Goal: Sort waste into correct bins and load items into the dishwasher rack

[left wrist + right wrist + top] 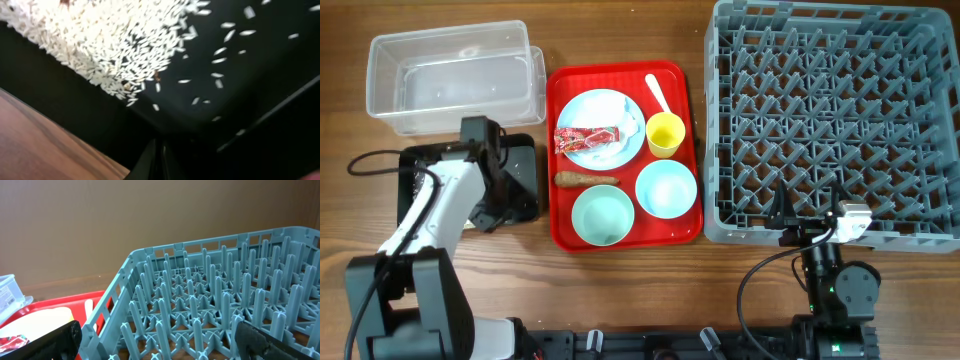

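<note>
"While the left arm hung over the black tray (525, 170), how did its pincer look?"

"The left gripper (159, 150) was pinched fully together, with nothing that I could see between its fingers. It pointed down into the tray, close above the floor. Loose white rice (100, 40) lay there in a heap, with stray grains scattered beside it."

"And the other one?"

"The right gripper (160, 347) stood spread wide and had hold of nothing, raised at the near edge of the grey rack (830, 110)."

"Where was everything else?"

"On the red serving tray (560, 235), between the black tray and the rack. The plate (590, 105) bore the red wrapper (585, 138) and the white tissue (625, 125). The brown stick (585, 180) lay just beside the plate, on the arms' side. The yellow cup (665, 135) stood next to the plate, with the white spoon (657, 92) beyond it. Two bowls (603, 215) sat nearest the arms. The clear tub (455, 45) sat on the far side of the black tray."
</note>
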Action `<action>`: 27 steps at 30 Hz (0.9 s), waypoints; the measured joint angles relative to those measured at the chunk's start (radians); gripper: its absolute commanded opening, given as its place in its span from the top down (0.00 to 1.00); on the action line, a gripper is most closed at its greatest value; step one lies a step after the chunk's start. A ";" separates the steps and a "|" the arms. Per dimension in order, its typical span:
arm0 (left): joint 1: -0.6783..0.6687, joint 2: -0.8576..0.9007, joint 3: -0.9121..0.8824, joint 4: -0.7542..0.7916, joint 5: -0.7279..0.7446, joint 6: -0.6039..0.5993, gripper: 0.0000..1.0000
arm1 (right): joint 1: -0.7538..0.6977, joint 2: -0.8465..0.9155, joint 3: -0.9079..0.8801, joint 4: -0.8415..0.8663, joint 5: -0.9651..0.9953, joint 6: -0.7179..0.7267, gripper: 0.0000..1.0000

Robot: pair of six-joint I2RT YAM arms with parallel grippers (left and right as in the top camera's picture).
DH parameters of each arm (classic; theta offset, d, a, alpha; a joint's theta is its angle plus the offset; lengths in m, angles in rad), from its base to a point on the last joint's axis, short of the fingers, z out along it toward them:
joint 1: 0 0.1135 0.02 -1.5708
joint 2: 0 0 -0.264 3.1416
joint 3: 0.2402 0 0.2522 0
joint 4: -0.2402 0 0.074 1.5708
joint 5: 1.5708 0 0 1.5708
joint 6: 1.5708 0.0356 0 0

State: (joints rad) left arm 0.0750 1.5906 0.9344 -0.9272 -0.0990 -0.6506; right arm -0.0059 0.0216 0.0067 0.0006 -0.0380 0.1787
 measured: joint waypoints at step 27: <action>0.149 -0.240 -0.174 0.058 -0.197 -0.124 0.94 | 0.000 0.000 0.000 0.000 0.000 0.000 0.00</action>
State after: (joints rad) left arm 0.2241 1.3510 0.7601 -0.8696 -0.2958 -0.7742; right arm -0.0059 0.0216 0.0067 0.0002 -0.0380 0.1787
